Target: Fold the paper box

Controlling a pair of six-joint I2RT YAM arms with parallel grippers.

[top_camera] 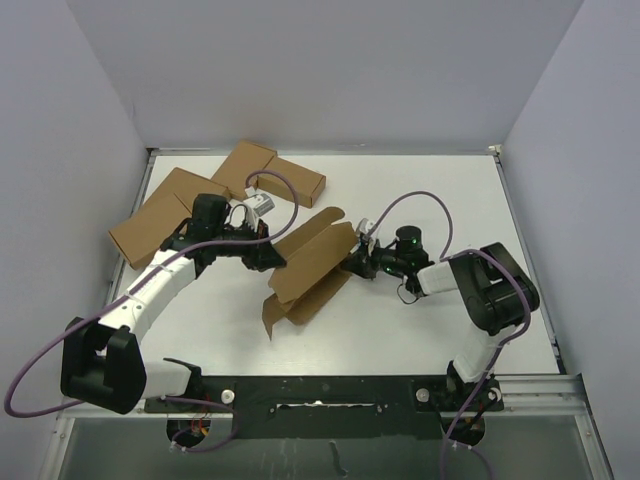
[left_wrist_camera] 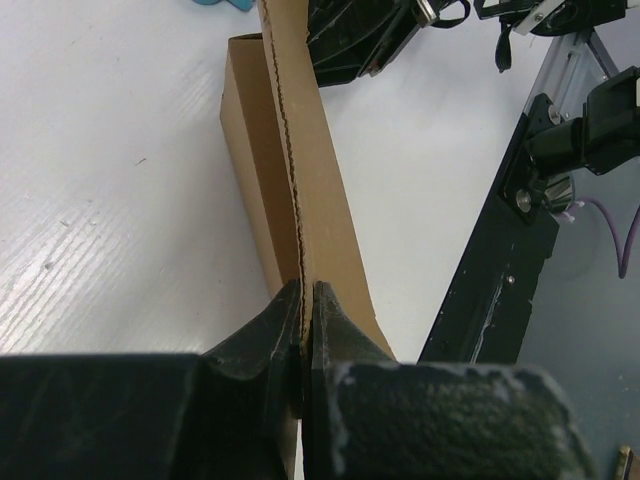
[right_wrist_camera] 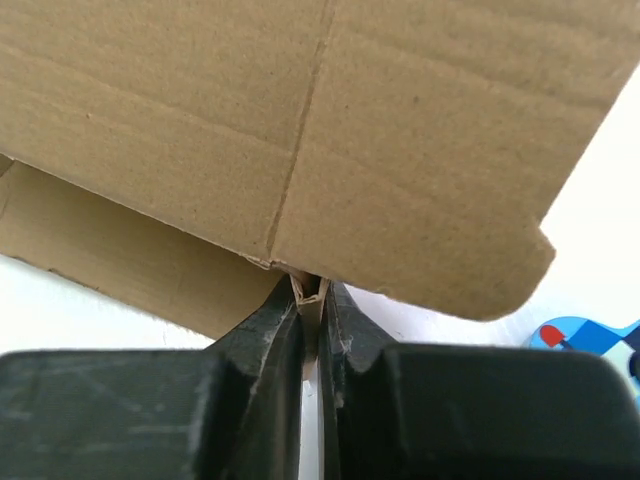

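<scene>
- At the middle of the table [top_camera: 380, 340], the paper box [top_camera: 310, 265] lay as a half-raised trough with its flaps open.
- On one wall edge the left gripper [left_wrist_camera: 305, 300] was clenched, and the right gripper [right_wrist_camera: 310, 295] was clenched on a tab opposite.
- Folding well likely meant bending along the pressed creases with both pinches firm.
- Its cardboard looked plain brown, matte and stiff, with one ragged edge and rounded flap corners.

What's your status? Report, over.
Left gripper shut on plain brown cardboard paper box. Right gripper shut on its opposite edge. Brown cardboard cartons behind, apart.
</scene>
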